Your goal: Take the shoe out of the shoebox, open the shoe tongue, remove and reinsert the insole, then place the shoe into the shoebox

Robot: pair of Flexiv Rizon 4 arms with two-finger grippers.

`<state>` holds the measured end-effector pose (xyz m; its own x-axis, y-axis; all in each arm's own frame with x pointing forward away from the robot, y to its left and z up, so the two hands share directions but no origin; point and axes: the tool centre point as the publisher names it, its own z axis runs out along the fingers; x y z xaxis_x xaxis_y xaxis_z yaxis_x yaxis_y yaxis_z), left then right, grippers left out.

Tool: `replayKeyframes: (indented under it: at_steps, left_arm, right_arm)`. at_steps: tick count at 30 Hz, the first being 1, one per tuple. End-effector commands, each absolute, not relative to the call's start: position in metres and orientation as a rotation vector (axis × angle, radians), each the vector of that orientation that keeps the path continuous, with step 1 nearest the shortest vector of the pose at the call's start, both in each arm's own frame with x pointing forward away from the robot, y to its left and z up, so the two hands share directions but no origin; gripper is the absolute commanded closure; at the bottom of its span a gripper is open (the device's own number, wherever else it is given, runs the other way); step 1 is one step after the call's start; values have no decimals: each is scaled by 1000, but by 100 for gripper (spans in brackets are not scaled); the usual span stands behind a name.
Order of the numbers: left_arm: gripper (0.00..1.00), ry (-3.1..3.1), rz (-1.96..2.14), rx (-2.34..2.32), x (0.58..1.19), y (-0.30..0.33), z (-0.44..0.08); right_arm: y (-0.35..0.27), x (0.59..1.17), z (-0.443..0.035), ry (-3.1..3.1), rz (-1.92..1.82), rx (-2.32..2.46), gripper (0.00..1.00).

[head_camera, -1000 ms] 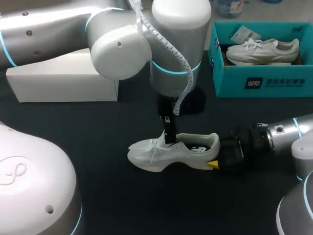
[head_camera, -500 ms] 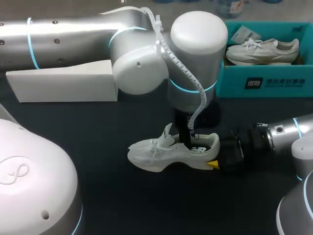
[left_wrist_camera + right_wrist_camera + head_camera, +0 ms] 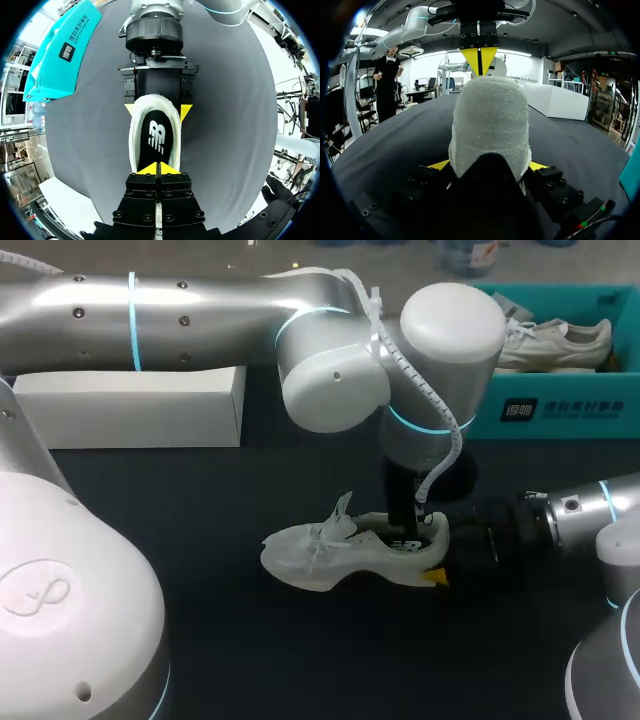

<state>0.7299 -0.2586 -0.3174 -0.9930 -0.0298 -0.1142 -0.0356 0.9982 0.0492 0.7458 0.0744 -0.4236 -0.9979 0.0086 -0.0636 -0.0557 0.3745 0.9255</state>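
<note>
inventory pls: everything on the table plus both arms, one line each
white lace-up sneaker: 1, white, upright on its sole at mid-table
black printed insole: 1, black with a white logo, inside that sneaker
teal cardboard shoebox: 1, teal, far right of the table, open
second white sneaker: 1, white, inside the shoebox
white rectangular box: 1, white, far left
black table top: 1, black, under everything
left arm: 1, silver, over the sneaker; jaws shut, tips at the opening's heel end
right arm: 1, silver and black; jaws shut on the sneaker's heel
</note>
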Motion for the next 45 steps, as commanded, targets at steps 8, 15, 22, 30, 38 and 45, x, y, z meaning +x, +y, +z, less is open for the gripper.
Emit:
replayKeyframes:
  at_steps: [8,15,22,30,38,45]
  left_arm:
    - [100,3032,143,-33,734,-258,-349]
    - [100,3059,178,-6,723,-251,-365]
    - [100,3073,182,22,713,-245,-371]
    - [87,3085,187,29,716,-247,-371]
    - [71,3086,188,27,722,-248,-374]
    - [72,3088,193,39,730,-250,-383]
  right_arm:
    - [76,746,-427,2560,1720,-44,100]
    - [76,746,-427,2560,1720,-44,100]
    - [76,746,-427,2560,1720,-44,100]
    - [76,746,-427,2560,1720,-44,100]
    - [76,746,-427,2560,1720,-44,100]
    - [76,746,-427,2560,1720,-44,100]
